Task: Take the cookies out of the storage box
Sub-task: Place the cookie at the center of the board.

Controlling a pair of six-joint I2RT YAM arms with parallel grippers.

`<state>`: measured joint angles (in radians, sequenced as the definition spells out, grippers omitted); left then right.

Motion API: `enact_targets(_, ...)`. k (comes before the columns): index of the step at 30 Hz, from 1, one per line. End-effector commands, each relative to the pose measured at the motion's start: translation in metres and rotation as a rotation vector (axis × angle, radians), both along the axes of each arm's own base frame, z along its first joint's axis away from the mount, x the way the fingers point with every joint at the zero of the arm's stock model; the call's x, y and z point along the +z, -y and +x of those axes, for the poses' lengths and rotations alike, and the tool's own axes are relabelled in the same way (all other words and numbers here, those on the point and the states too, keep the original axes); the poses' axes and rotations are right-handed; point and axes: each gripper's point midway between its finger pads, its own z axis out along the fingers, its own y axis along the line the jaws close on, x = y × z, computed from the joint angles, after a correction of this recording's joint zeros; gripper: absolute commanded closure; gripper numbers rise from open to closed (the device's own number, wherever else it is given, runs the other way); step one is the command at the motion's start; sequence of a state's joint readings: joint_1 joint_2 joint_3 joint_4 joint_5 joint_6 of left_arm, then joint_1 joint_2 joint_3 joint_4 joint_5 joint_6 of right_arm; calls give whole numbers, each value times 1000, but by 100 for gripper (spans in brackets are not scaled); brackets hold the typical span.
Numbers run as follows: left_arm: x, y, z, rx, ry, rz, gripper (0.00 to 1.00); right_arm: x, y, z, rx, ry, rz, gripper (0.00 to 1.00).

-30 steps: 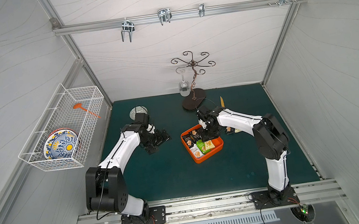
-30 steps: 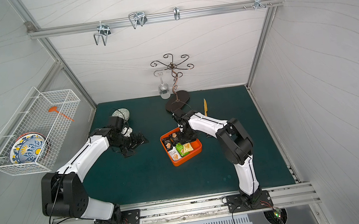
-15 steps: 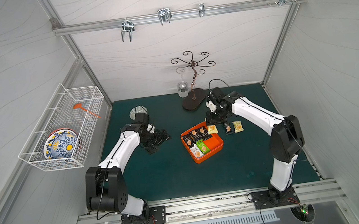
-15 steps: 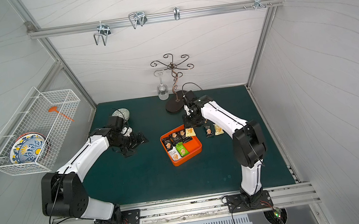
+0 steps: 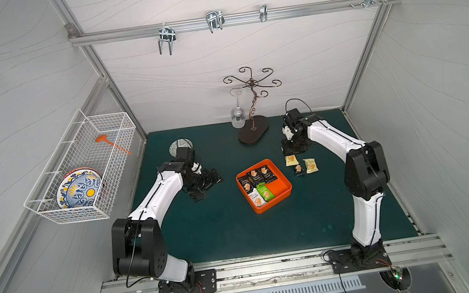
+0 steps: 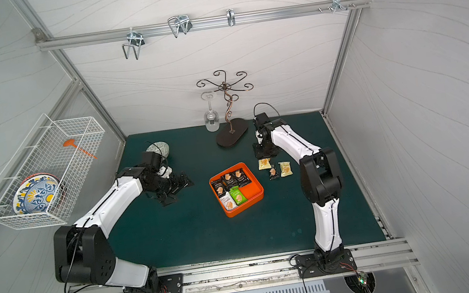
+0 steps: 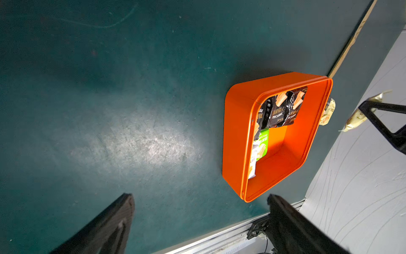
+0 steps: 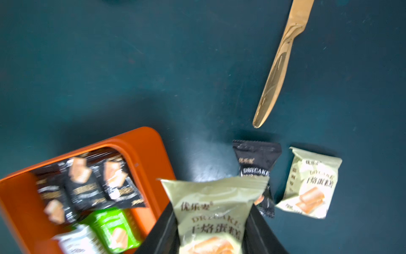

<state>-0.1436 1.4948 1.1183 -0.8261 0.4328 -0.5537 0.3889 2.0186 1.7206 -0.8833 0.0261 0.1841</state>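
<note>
**On the desk: right jaws grip a cookie just outside the box**

On the left wall hangs a white wire basket [image 5: 77,174] with a patterned plate [image 5: 79,190] standing in it. Next along, the left arm [image 5: 165,190] reaches low over the dark green desk [image 5: 223,232]. The left jaws are spread wide with nothing between them, well apart from the box.

Near the middle of the desk sits the storage box [image 5: 274,204], flat on the surface. Cookies [image 5: 255,176] lie inside it. Black ones run along the far side, and a green packet [image 5: 265,192] and a white packet [image 5: 255,198] lie toward the front left. The right part of its floor is bare.

Just right of the box, two more cookies lie on the desk side by side: a black packet [image 5: 298,169] and a pale yellow packet [image 5: 310,165]. Behind them the right arm [image 5: 330,137] bends down. The right jaws are clamped on a pale yellow cookie [image 8: 211,215], which hangs from them just outside the box's far right corner. A gold knife [image 8: 279,66] lies on the desk, its handle end near the black packet.
</note>
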Motion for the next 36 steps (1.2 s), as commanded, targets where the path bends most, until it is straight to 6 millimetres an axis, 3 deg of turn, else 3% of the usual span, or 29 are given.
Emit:
enact_targets(1,15,-5,5,6,34,20,1,-10,6,16,37,32,-65,59)
enact_targets(10,19,-8,2,11,13,40,1,-47,-4,15,60,-32,-57,58)
enact_targets(16,21,-10,3,5,3,54,1,-62,-21,3,87,-74,-32,58)
enact_targets(22,24,-10,4,5,1,55,1,-75,-26,0,75,-108,-24,58)
enact_targets(29,24,-7,5,5,-4,44,1,-71,-28,4,75,-112,-22,48)
enact_targets(36,27,-3,13,-10,12,25,1,-39,-24,5,69,-65,-30,42)
